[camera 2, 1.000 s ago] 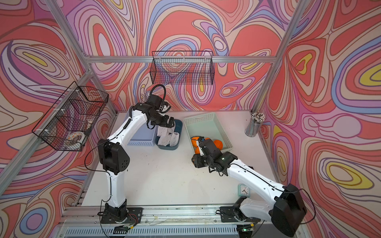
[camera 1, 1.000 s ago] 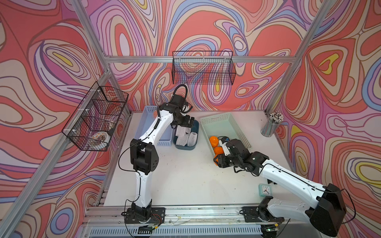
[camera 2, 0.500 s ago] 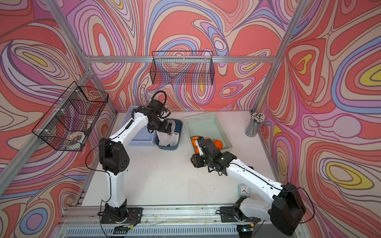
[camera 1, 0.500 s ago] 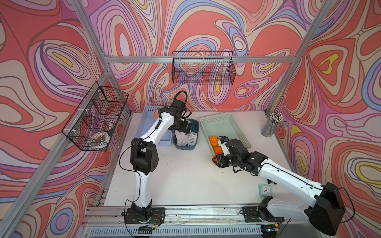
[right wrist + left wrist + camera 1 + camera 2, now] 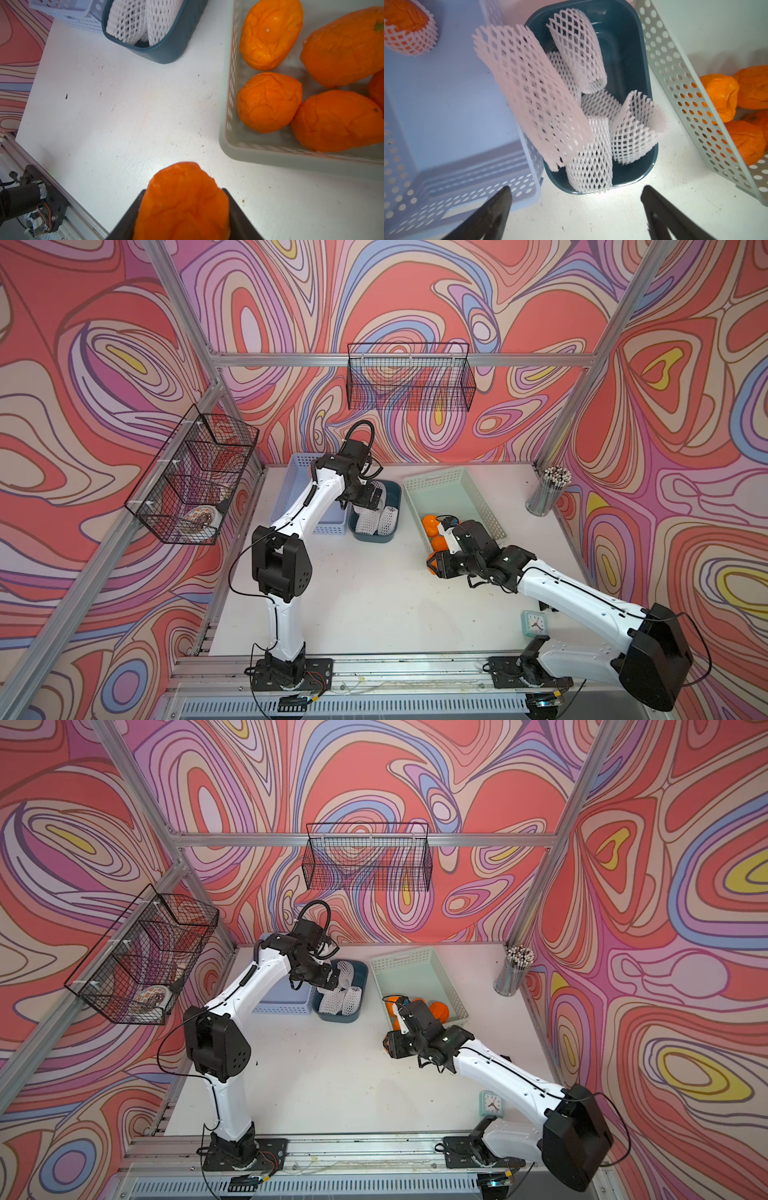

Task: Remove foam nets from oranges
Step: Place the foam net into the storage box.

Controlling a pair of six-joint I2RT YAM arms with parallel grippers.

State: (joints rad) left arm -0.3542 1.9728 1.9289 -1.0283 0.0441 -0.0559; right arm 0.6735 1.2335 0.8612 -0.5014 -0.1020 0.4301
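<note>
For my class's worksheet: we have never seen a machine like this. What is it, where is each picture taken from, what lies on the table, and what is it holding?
It is two robot arms fixed at the edge of a white table, each ending in a two-fingered gripper. Two pictures look down from above; the other two come from cameras on the wrists. The left gripper is open and empty above a dark bin of white foam nets. The right gripper holds a bare orange. More bare oranges lie in a green basket; one netted orange lies in a blue basket.
</note>
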